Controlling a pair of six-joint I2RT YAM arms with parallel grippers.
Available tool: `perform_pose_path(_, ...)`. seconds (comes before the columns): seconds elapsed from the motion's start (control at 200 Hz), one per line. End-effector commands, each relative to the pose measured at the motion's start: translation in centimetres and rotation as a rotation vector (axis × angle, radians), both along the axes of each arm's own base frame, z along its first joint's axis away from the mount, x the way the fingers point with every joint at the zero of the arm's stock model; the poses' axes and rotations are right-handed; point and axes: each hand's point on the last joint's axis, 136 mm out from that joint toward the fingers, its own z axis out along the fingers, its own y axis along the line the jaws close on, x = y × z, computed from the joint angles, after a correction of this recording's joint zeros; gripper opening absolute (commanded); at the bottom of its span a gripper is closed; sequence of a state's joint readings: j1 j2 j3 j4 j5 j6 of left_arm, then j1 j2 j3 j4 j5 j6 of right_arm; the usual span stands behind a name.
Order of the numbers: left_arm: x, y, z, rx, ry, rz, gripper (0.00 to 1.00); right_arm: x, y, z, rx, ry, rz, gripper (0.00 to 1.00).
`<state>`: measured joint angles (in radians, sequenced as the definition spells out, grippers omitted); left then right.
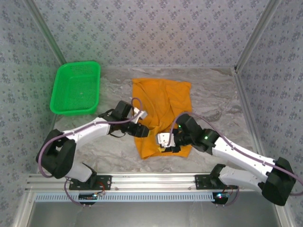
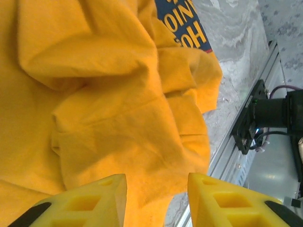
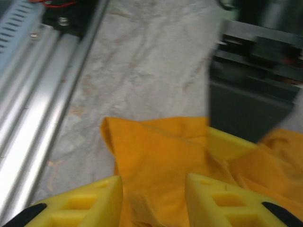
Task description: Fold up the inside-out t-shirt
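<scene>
Left gripper [image 2: 156, 191] and right gripper [image 3: 154, 196] half-parted, clasping nothing, low over rumpled cloth. Inside-out t-shirt [image 1: 161, 101] spread on table [image 1: 218, 94], right of green mesh basket [image 1: 75, 88]; both claws right of basket, nearer side.

green basket [image 1: 75, 88] – far-left corner | marbled tbl [image 1: 213, 94] | alu rail [image 1: 151, 180] – near edge

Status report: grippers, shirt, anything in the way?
Both open, left gripper and right gripper, low over cloth. Rumpled t-shirt, not folded. Nothing blocking; green basket far left.
</scene>
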<state>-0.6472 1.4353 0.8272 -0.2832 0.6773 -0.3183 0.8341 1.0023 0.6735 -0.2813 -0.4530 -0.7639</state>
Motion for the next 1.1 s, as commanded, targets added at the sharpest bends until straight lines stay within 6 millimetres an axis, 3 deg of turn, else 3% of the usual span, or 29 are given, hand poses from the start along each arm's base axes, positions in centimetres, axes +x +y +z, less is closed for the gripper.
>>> perform_pose_path(0.0, -2.9, 0.0, -0.6, 0.081, -0.072, -0.094, 0.39, 2.6, -1.6, -1.9, -0.002, 0.055, -0.204, 0.43)
perform_pose_path(0.19, -4.6, 0.5, -1.7, 0.171, -0.196, -0.121, 0.42, 3.8, -1.4, -4.4, 0.011, 0.055, -0.262, 0.47)
perform_pose_path(0.32, -4.7, 0.1, -1.5, 0.135, -0.293, -0.128, 0.44, 4.9, -0.5, -6.0, 0.008, 0.076, -0.287, 0.42)
perform_pose_path(0.455, -3.9, -0.6, -1.5, 0.129, -0.445, -0.132, 0.49, 7.2, 1.4, -3.5, 0.14, 0.117, -0.344, 0.0)
perform_pose_path(0.565, -1.5, -1.0, -1.4, 0.178, -0.568, -0.056, 0.54, 7.7, 3.0, -0.8, 0.231, 0.215, -0.311, 0.0)
perform_pose_path(0.63, -1.1, -1.7, -1.0, 0.152, -0.621, -0.043, 0.56, 8.5, 3.3, 0.3, 0.273, 0.269, -0.336, 0.0)
perform_pose_path(0.67, -0.9, -2.0, -0.9, 0.141, -0.648, -0.033, 0.57, 9.0, 3.4, 0.5, 0.291, 0.308, -0.36, 0.0)
perform_pose_path(0.72, -0.5, -2.0, -0.8, 0.149, -0.682, -0.016, 0.67, 10.0, 3.3, 0.5, 0.319, 0.368, -0.412, 0.0)
perform_pose_path(0.815, 0.5, -1.6, -0.9, 0.193, -0.727, 0.023, 0.67, 11.1, 3.4, -0.3, 0.365, 0.501, -0.486, 0.0)
perform_pose_path(0.915, 2.1, -0.5, -1.1, 0.264, -0.764, 0.106, 0.67, 10.9, 4.0, -0.8, 0.393, 0.58, -0.481, 0.0)
perform_pose_path(0.984, 2.5, 0.0, -1.3, 0.278, -0.765, 0.124, 0.61, 10.9, 3.8, -1.4, 0.383, 0.593, -0.492, 0.07)
perform_pose_path(1.094, 1.6, 0.0, -1.4, 0.22, -0.729, 0.084, 0.27, 11.5, 2.0, -2.5, 0.343, 0.557, -0.568, 0.15)
